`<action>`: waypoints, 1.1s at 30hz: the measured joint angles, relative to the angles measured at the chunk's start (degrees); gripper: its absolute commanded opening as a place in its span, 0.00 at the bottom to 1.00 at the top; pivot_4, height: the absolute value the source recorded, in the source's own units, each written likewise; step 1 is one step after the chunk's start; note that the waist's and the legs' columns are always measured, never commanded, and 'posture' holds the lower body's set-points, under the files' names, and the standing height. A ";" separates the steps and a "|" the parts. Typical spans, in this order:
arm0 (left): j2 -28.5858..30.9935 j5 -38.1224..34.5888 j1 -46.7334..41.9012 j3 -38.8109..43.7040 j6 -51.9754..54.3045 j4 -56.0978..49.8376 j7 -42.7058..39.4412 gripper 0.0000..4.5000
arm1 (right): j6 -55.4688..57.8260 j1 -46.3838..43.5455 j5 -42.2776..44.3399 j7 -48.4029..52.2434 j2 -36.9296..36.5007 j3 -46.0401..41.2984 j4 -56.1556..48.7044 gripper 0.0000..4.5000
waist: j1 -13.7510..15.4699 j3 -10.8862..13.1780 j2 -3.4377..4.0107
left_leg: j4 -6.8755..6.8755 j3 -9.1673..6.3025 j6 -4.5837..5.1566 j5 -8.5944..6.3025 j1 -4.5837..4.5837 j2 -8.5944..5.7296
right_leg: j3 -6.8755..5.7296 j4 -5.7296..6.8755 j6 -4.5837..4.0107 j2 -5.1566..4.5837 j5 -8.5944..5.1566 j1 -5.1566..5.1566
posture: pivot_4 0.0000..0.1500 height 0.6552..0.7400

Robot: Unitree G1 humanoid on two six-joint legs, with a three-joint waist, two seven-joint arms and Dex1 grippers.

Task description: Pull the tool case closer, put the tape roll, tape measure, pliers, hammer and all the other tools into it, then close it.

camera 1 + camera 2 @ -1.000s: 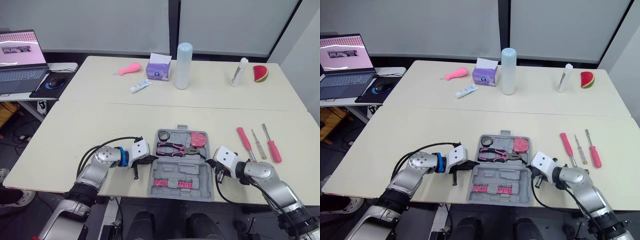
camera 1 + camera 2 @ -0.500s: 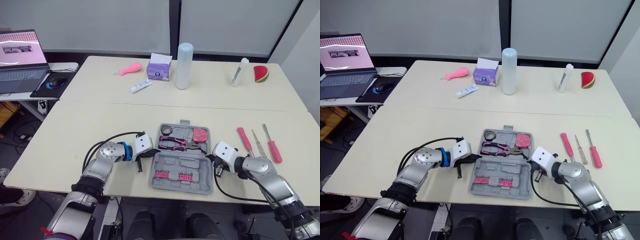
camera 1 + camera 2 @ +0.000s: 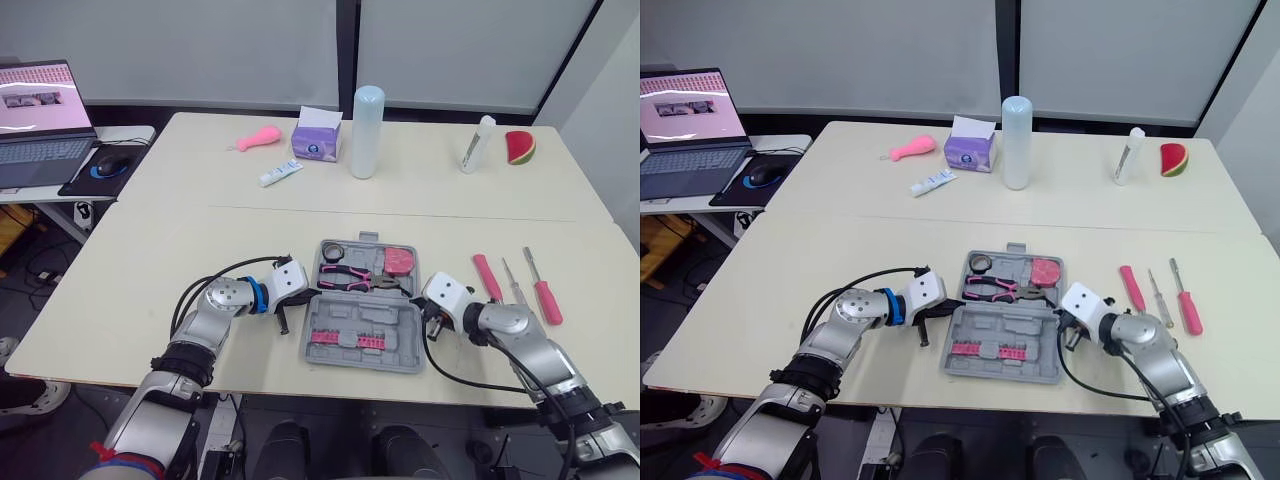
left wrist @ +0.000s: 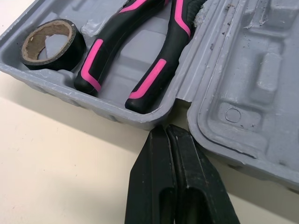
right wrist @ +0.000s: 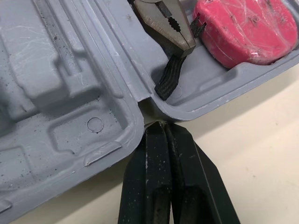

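The grey plastic tool case (image 3: 362, 330) lies open near the front edge of the pale table (image 3: 200, 240), its hinge line running left to right. The left gripper (image 4: 166, 133) is seen with its black fingers pressed together, tips set at the hinge notch on the case's left end. The right gripper (image 5: 163, 127) is likewise shut on nothing at the right-end notch. A black tape roll (image 4: 52, 43), pink-and-black pliers (image 4: 140, 51) and a red tape measure (image 5: 245, 30) are held in the far half. Three tools (image 3: 487, 277) are left side by side to the case's right, long axes pointing away from the robot. The right arm is judged nearer, with bare tabletop between.
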 measured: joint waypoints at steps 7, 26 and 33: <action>0.00 -0.03 0.30 0.07 0.01 -0.30 0.00 0.01 | 0.05 -0.11 -0.02 0.10 -0.04 0.00 0.13 0.00 | 0.00 0.00 0.00 | 0.00 0.01 0.00 0.00 0.00 0.00 | 0.00 0.01 0.00 0.00 0.00 0.00 | 1.00 0.44; 1.12 -0.27 2.04 0.51 1.17 -3.12 -0.14 0.01 | 3.81 -0.12 0.06 -0.32 0.05 0.02 -1.76 0.00 | 0.01 -0.01 -0.01 | 0.00 -0.01 0.00 0.00 0.00 0.00 | 0.01 0.01 0.00 -0.01 0.00 0.00 | 1.00 0.44; 3.02 -1.60 3.25 1.58 1.62 -3.63 -0.10 0.01 | 9.65 4.62 0.24 -3.53 -1.29 -3.29 -8.62 0.00 | -0.17 -0.01 0.00 | -0.02 0.01 0.00 0.00 -0.04 0.02 | 0.04 0.02 0.00 -0.01 0.00 -0.07 | 1.00 0.44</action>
